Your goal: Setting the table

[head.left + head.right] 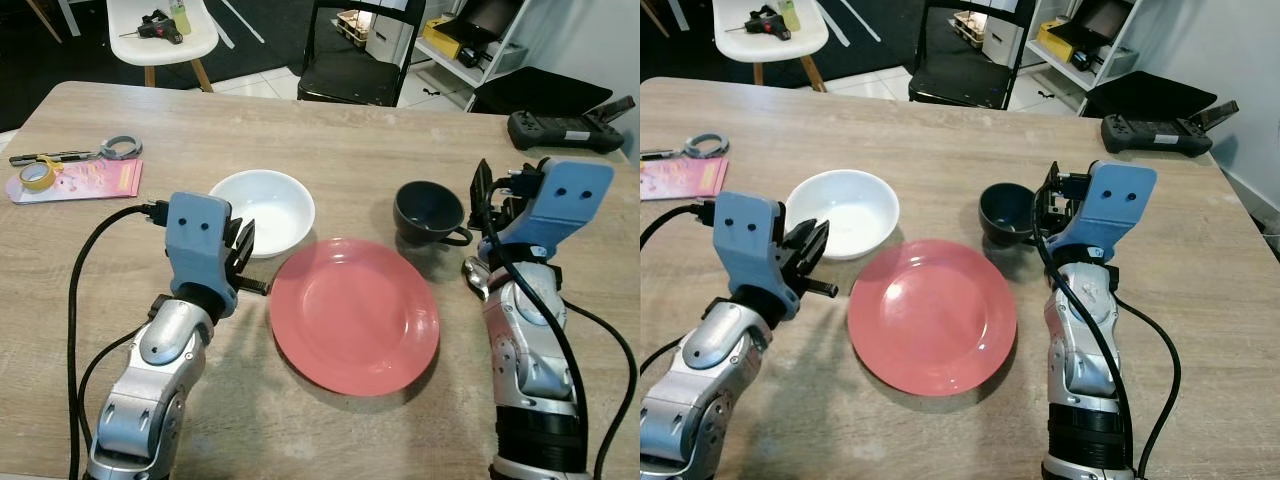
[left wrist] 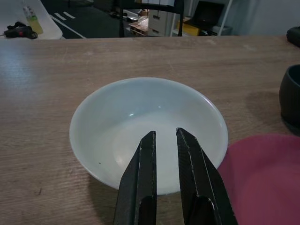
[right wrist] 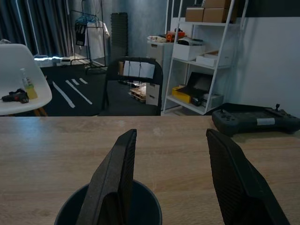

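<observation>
A white bowl point(image 1: 262, 208) stands on the wooden table point(image 1: 330, 130), left of middle. A red plate point(image 1: 354, 315) lies in front of it, to the right. A dark blue cup point(image 1: 428, 210) sits behind the plate's right side, its handle turned toward my right arm. My left gripper point(image 2: 164, 133) hovers over the bowl's near rim; its fingers are partly open, with a clear gap between them and nothing held. My right gripper point(image 3: 171, 135) is open just right of the cup, its fingers spread wide above the cup's point(image 3: 110, 211) rim without touching it.
At the table's left edge lie a pink packet point(image 1: 85, 180), a yellow tape roll point(image 1: 38, 174) and a metal tool with rings point(image 1: 85, 153). A black controller point(image 1: 565, 128) rests at the back right. A white chair point(image 1: 160, 35) and a black chair point(image 1: 350, 60) stand beyond the table.
</observation>
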Robot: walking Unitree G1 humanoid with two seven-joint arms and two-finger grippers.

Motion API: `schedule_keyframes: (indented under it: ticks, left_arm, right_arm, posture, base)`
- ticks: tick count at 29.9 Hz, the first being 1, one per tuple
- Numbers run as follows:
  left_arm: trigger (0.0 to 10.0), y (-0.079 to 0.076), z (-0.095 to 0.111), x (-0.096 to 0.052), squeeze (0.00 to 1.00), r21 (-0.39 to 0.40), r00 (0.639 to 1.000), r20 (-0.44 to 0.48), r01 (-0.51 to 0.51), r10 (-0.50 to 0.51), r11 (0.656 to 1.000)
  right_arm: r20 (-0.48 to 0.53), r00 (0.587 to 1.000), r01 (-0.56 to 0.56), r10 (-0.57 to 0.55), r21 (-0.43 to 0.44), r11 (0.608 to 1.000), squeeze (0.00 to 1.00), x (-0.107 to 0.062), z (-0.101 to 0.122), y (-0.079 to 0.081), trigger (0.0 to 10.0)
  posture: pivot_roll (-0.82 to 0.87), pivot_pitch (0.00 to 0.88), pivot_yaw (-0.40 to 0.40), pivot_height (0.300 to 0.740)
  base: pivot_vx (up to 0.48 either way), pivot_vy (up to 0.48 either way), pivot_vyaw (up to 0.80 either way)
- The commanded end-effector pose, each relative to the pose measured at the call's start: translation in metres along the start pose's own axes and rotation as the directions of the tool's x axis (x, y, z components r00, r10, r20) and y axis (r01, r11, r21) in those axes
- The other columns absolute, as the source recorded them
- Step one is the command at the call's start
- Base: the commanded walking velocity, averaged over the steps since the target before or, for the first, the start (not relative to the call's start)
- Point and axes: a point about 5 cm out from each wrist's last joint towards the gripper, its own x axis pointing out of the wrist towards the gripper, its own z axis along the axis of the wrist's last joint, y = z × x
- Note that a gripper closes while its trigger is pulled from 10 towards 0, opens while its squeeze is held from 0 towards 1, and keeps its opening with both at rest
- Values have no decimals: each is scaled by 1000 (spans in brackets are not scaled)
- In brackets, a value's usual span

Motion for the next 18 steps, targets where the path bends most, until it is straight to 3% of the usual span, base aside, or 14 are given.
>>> schedule_keyframes:
  ticks: [1,5,18]
  left_arm:
    - [10000,-2,-4,1,0,3,1000,-15,-5,5,1000]
    - [10000,-2,-4,1,0,-1,1000,-11,-6,6,1000]
    - [10000,-1,-4,1,0,-3,1000,-12,-8,8,1000]
  right_arm:
    - [-14,1000,16,-16,-23,1000,0,-2,-5,-4,10000]
    - [-13,1000,21,-21,-28,999,0,-1,-6,-6,10000]
    - [-18,999,37,-38,-39,999,0,-1,-9,-11,10000]
  posture:
    - [53,127,25,740]
    - [52,127,27,740]
    - [53,133,31,740]
  base:
    - [0,0,0]
    - [0,0,0]
    - [-319,0,0]
